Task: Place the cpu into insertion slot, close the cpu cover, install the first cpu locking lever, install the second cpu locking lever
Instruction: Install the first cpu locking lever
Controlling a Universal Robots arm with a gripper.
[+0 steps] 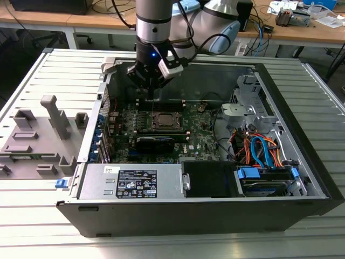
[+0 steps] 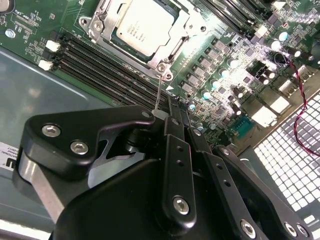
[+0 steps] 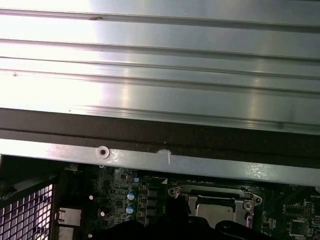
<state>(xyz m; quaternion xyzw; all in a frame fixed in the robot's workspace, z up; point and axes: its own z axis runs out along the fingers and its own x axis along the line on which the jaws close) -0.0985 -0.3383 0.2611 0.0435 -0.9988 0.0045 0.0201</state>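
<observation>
The cpu (image 2: 145, 22) lies flat in the insertion slot (image 2: 120, 44) on the green board, silvery top up. The cpu cover (image 2: 186, 26) is down around it as a metal frame. A thin wire locking lever (image 2: 159, 90) stands up from the socket's corner and reaches the side of my fingertips. My gripper (image 2: 178, 111) is shut, its black fingers together just beside that corner. In the exterior view the gripper (image 1: 151, 93) hangs inside the open case, just behind the cpu (image 1: 163, 120). The cover (image 3: 215, 192) also appears in the first wrist view.
Black memory slots (image 2: 100, 62) run beside the socket. A long black card (image 1: 155, 143) lies in front of it. The power supply (image 1: 132, 181), cables (image 1: 259, 148) and drive cage (image 1: 269, 178) occupy the case front and the exterior view's right. The case rim (image 3: 150, 160) runs close by.
</observation>
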